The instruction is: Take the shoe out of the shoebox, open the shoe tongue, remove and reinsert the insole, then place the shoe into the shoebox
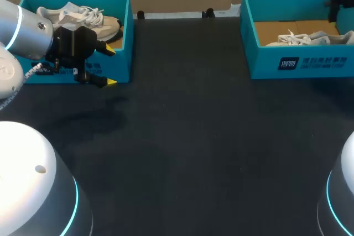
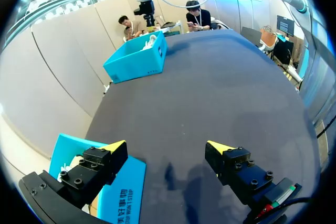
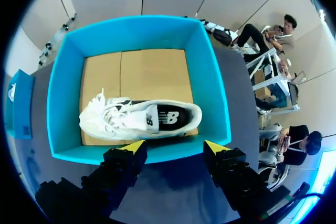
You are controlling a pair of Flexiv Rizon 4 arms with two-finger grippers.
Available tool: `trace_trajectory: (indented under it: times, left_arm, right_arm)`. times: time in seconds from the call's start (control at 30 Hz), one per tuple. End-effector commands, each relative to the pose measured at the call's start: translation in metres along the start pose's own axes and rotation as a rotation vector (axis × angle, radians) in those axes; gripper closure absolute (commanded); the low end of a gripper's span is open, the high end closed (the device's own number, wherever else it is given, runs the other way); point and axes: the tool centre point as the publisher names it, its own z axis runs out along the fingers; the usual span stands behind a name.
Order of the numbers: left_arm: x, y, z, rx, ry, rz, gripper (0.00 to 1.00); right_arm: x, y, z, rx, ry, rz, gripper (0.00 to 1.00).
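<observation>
Hovering right jaws wide over white shoe (image 3: 139, 119) in labelled shoebox (image 3: 58, 103), left jaws wide

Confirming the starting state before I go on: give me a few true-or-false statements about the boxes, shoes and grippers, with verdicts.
1. The left gripper and the right gripper are both open and empty. True.
2. The right box is empty. False: the right shoe, white, lies inside it.
3. The left box holds the left shoe, also white. True.
4. A shoe stands on the table between the boxes. False: both shoes are in their boxes.
</observation>
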Motion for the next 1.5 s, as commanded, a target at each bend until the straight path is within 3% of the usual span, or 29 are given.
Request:
trace_trajectory:
  times: [0.03, 0.3, 0.6, 0.7, 0.73, 0.77, 0.87, 1.07, 1.13, 1.5]
  left_arm:
    - [0.000, 0.000, -0.001, -0.003, 0.001, 0.000, 0.00]
    - [0.000, 0.000, -0.001, -0.003, 0.001, 0.000, 0.00]
    - [0.000, 0.000, -0.001, -0.003, 0.001, 0.000, 0.00]
    - [0.000, 0.000, -0.001, -0.003, 0.001, 0.000, 0.00]
    - [0.000, 0.000, -0.001, -0.003, 0.001, 0.000, 0.00]
    - [0.000, 0.000, -0.001, -0.003, 0.001, 0.000, 0.00]
    - [-0.003, 0.003, -0.006, -0.019, 0.022, 0.062, 0.00]
    - [-0.029, 0.021, -0.020, -0.046, 0.077, 0.246, 0.00]
    - [-0.039, 0.027, -0.023, -0.007, 0.099, 0.303, 0.00]
    - [-0.095, 0.048, -0.043, -0.118, 0.231, 0.660, 0.00]
  right_arm:
    - [0.008, -0.015, -0.015, -0.016, -0.032, -0.005, 0.29]
    - [0.018, -0.042, -0.034, -0.015, -0.061, 0.000, 0.27]
    - [0.033, -0.055, -0.048, -0.017, -0.070, -0.007, 0.26]
    - [0.034, -0.057, -0.050, -0.008, -0.060, -0.002, 0.21]
    - [0.035, -0.058, -0.050, 0.001, -0.048, 0.000, 0.07]
    - [0.035, -0.058, -0.050, 0.001, -0.048, 0.000, 0.00]
    - [0.035, -0.058, -0.050, 0.001, -0.048, 0.000, 0.00]
    - [0.035, -0.058, -0.050, 0.001, -0.048, 0.000, 0.00]
    - [0.035, -0.058, -0.050, 0.001, -0.048, 0.000, 0.00]
    - [0.035, -0.058, -0.050, 0.001, -0.048, 0.000, 0.00]
